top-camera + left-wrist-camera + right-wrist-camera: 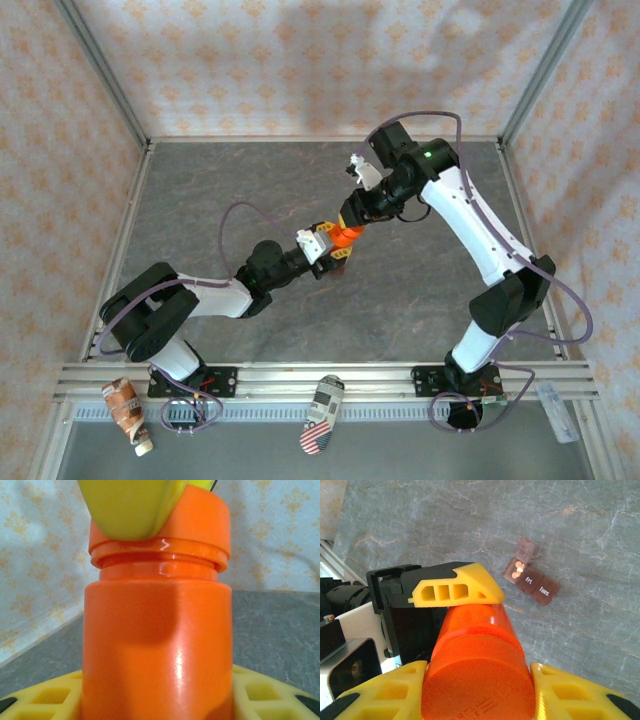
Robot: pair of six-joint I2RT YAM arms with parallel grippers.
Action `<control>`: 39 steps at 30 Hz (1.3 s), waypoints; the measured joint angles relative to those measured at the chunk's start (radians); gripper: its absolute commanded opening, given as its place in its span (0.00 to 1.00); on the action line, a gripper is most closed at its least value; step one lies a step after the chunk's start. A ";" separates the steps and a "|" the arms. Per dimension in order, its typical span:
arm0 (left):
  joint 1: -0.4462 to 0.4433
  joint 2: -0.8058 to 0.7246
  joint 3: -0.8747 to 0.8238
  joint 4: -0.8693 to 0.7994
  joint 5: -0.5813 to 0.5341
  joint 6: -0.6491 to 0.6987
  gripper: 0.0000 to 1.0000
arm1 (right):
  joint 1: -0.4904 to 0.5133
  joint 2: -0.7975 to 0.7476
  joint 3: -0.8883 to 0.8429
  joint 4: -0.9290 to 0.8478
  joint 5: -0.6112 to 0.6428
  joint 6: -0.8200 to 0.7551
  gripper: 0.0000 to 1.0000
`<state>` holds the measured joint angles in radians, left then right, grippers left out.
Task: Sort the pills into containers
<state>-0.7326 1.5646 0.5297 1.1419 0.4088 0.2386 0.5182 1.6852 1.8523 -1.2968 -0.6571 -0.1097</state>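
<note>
The right gripper [352,222] is clamped on the top end of the orange bottle [345,236], and the left gripper [328,248] grips its body. Beyond the bottle, the pill box [530,580] lies on the desk [445,520]. Its long axis runs diagonally, its open end compartment holds pills [519,569], and bare desk surrounds it.

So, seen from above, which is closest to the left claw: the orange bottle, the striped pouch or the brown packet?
1. The orange bottle, held in the left gripper.
2. The striped pouch, at the near edge, middle.
3. The brown packet, at the near edge, far left.
</note>
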 measured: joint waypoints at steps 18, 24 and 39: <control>0.008 0.000 -0.015 -0.144 -0.050 -0.005 0.00 | -0.004 -0.024 -0.233 0.245 -0.014 0.270 0.42; 0.008 0.000 -0.015 -0.142 -0.077 -0.005 0.00 | 0.003 -0.028 -0.237 0.273 0.006 0.340 0.46; 0.006 0.000 -0.015 -0.062 -0.102 -0.024 0.00 | 0.027 -0.027 -0.174 0.266 0.039 0.373 0.56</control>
<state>-0.7261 1.5642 0.5148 1.0801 0.3065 0.2150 0.5449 1.6577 1.6779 -1.0313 -0.6182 0.2634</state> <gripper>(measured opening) 0.510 0.549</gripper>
